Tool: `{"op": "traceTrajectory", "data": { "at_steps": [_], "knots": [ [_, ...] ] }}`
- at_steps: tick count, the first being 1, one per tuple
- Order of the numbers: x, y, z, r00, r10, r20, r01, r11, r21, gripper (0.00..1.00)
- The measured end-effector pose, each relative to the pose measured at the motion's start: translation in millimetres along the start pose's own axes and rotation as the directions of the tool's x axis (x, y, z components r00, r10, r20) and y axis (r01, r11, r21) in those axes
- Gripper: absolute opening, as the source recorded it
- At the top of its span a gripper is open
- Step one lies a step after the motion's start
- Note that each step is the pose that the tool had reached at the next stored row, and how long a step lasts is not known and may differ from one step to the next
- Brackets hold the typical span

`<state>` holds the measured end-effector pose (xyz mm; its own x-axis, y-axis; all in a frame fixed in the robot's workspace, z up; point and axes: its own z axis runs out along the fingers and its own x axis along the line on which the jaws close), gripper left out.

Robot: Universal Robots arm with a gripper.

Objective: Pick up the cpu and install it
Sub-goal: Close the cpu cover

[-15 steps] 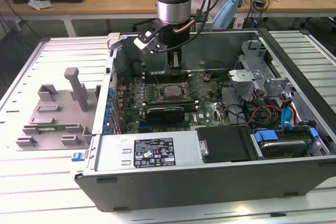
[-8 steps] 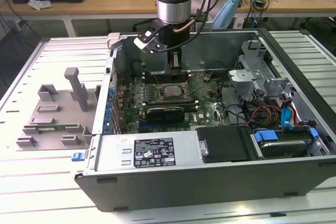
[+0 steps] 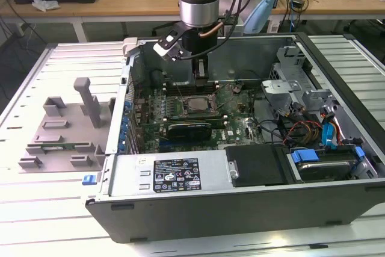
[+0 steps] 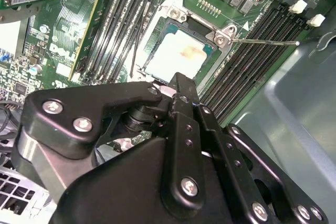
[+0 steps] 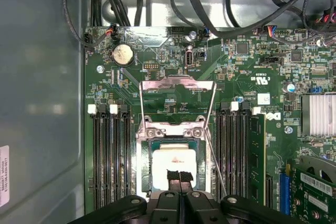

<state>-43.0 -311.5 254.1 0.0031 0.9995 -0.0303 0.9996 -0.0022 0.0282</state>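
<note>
Obs.: the small flat square cpu with a silvery-grey metal top lies flat inside the square metal-framed socket of the green motherboard. The board sits in the open grey computer case. The socket's metal hold-down plate stands flipped open, and the thin wire lever is unlatched beside it.

The black gripper hangs directly over the cpu. Its 2 fingertips are pressed together with nothing pinched between them. Cannot tell whether the tips touch the metal top.

Handling, my judgement: the chip should be light and rigid. The smooth flat top is probably slippery. The underside contacts and socket pins are fragile. The best hold looks to be on 2 opposite edges, kept level, with no sliding and no tilt.
</note>
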Motion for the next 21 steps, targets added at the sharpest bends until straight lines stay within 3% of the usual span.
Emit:
{"op": "traceTrajectory", "data": {
  "at_steps": [1, 3, 9, 11, 15, 19, 21],
  "knots": [
    [-0.3, 0.3, -11.6, 1.0000, 0.000, 0.0000, 0.000, 1.0000, 0.0000, 0.11],
    [-0.5, 0.5, -17.3, 1.0000, 0.000, -0.0001, 0.000, 1.0000, 0.0000, 0.11],
    [-0.6, 3.4, -19.9, 1.0000, 0.000, 0.0003, 0.000, 1.0000, 0.0001, 0.11],
    [-0.5, 14.0, -19.5, 1.0000, 0.000, 0.0000, 0.000, 1.0000, 0.0000, 0.11],
    [-0.5, 26.9, -19.1, 1.0000, 0.000, 0.0000, 0.000, 1.0000, 0.0000, 0.11],
    [-0.5, 50.1, -18.5, 1.0000, 0.000, 0.0001, 0.000, 1.0000, 0.0001, 0.11],
    [-0.3, 67.2, -17.8, 1.0000, 0.000, -0.0002, 0.000, 1.0000, 0.0003, 0.11]
  ]
}}
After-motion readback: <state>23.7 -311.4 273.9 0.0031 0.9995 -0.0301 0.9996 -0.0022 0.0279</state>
